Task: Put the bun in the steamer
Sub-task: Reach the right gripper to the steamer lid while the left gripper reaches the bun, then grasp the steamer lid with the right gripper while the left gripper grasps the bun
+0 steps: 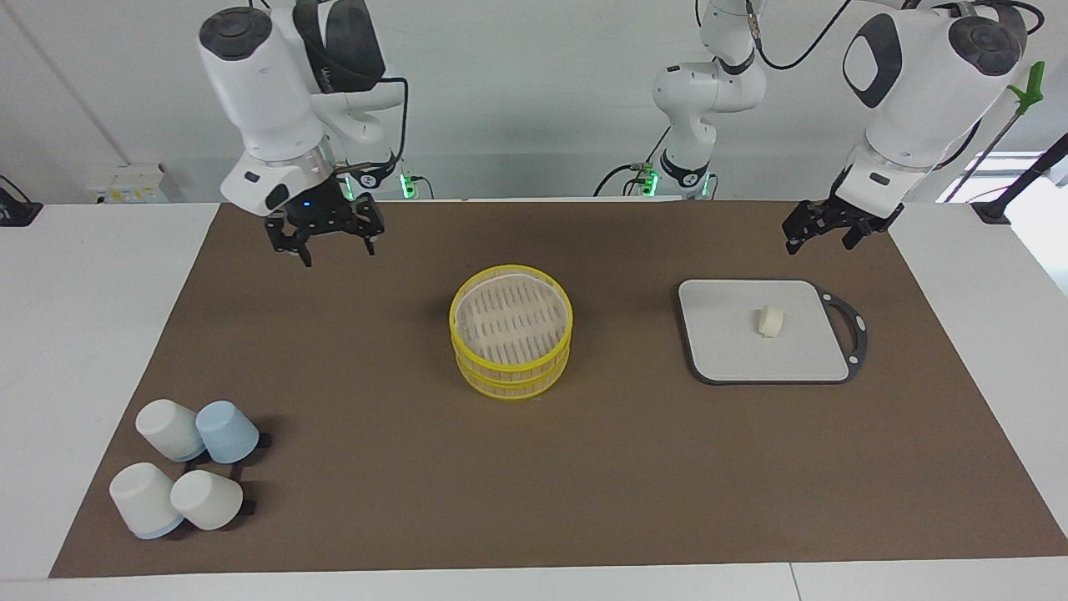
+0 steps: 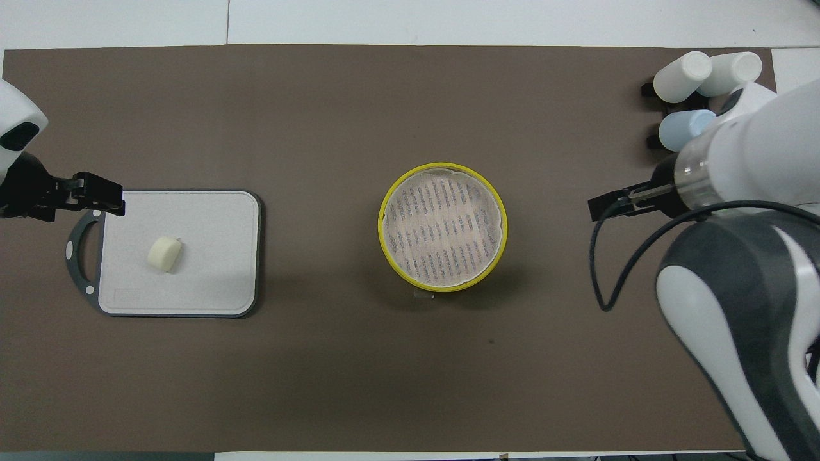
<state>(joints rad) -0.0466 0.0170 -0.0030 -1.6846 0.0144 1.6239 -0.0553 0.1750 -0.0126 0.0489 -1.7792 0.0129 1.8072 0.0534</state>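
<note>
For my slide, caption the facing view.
Bun on cutting board, steamer empty mid-table, left gripper and right gripper raised.

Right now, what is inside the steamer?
The steamer's top tier holds only a pale liner sheet over its slats. The bun lies on the grey board. The lower tier's inside is covered.

A white tabletop [image 1: 92, 334] fills the room's middle, most of it covered by a brown mat [image 1: 584, 467]. A plain pale wall [image 1: 517, 100] rises past it, evenly lit. A white socket box [image 1: 133, 184] sits at the wall's foot, and daylight glares from a window [image 1: 1022, 171] at one end.
</note>
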